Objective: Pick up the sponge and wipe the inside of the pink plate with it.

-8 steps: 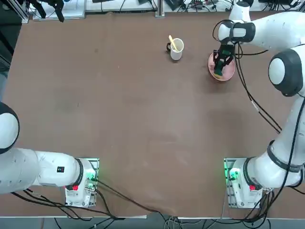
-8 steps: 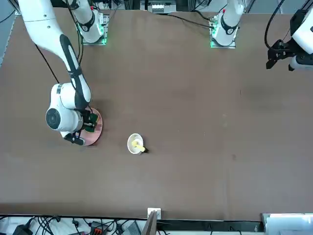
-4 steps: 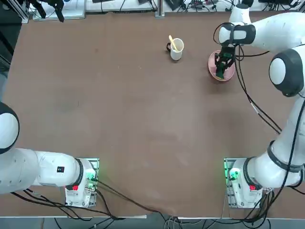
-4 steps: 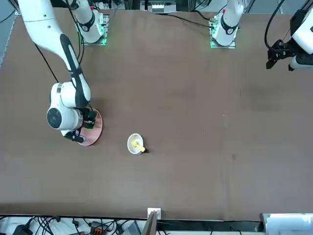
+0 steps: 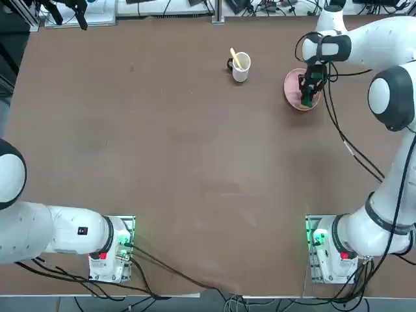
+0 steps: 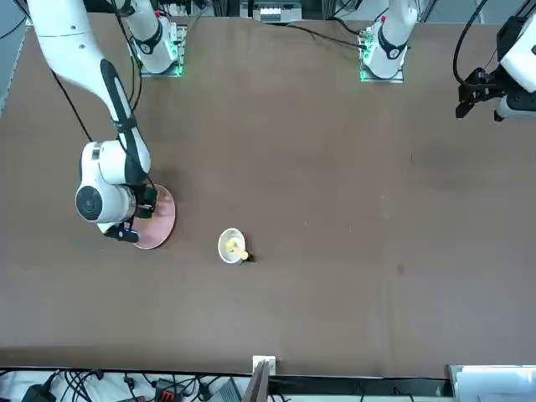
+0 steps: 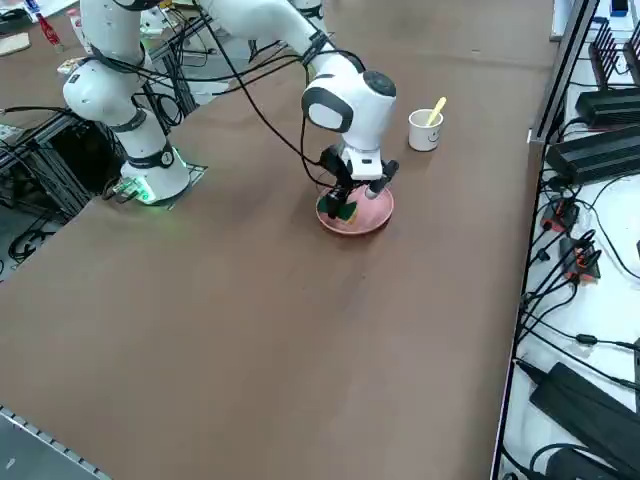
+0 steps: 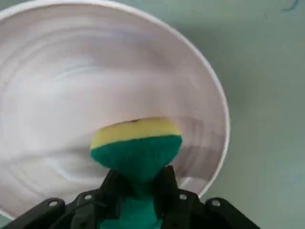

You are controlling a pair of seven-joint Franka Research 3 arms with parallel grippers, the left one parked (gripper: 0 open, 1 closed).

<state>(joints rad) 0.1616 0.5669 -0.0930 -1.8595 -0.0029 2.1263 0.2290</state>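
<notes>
Top view: round pale-pink dish with raised rim (image 5: pixel 293 90), on the brown table (image 5: pixel 169 149); black two-finger right gripper (image 5: pixel 307 99) over its right part.

Front view: white mug with yellow utensil (image 6: pixel 231 246), standing well apart; strokes need not go near it.

Right side view: green-and-yellow foam sponge (image 7: pixel 347 212) inside the dish, apparently at its floor; light, even pressure advised, lest the dish slide.

Right wrist view: fingers closed on the sponge, pinching its green part, yellow edge outward near the rim. Best practice: overlapping strokes, kept within the rim, fingertips off the dish.
</notes>
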